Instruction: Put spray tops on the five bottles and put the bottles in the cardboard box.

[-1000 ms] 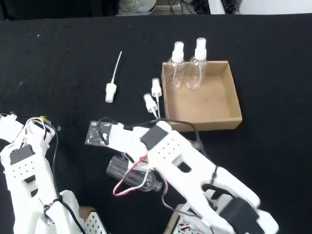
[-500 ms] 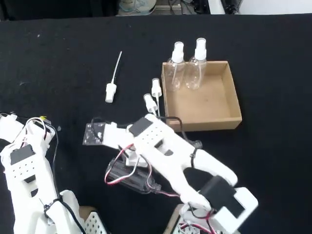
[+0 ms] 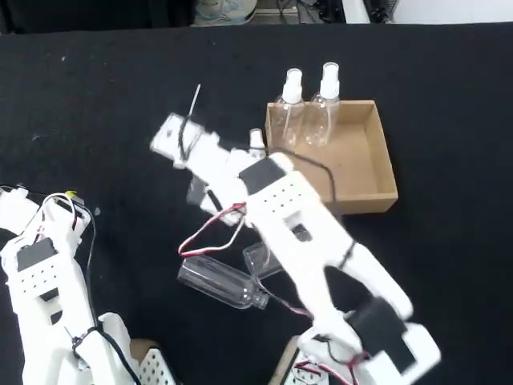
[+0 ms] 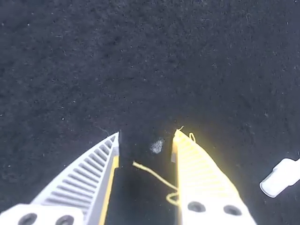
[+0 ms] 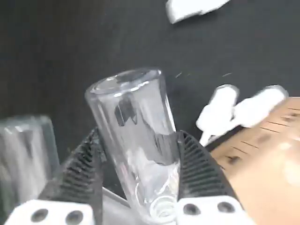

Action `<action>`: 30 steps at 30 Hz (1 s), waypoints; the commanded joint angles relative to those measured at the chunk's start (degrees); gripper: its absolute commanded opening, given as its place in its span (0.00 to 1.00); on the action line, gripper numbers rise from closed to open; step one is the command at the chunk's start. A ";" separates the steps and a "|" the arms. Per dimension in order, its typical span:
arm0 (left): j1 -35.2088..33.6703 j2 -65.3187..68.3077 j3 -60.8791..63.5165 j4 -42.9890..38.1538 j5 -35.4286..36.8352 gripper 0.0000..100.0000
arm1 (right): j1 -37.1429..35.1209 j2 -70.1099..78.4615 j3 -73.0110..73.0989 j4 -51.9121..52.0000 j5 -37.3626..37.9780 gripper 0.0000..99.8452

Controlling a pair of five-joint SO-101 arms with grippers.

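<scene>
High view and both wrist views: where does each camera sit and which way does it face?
High view: fixed above, looking down over the table; both arms and the cardboard box show.
Left wrist view: on the left arm, facing down at the table; open left hand, spray top nearby.
Right wrist view: on the right arm, facing the box; right hand shut on a bottle.
Shared: high and right wrist views both show the box.

Right arm (image 3: 296, 233): extended from its base at the near edge, slanting away and leftward, elbow well unfolded. Right gripper (image 5: 139, 135): both fingers pressed against a clear bottle (image 5: 133, 108) (neck toward the wrist). Left arm (image 3: 40, 281): folded low at the near-left corner. Left gripper (image 4: 146, 136): pointing down, jaws apart.
</scene>
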 commanded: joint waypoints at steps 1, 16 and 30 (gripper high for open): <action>-0.57 -1.05 -3.30 -1.23 0.44 0.18 | 2.02 -9.01 -9.71 6.77 -9.58 0.05; -0.31 -1.05 -3.21 -1.23 0.44 0.18 | 56.18 -15.08 -18.77 31.47 -11.52 0.05; -0.22 -1.05 -2.95 -1.23 0.44 0.18 | 78.95 -15.08 19.91 -13.54 -8.18 0.05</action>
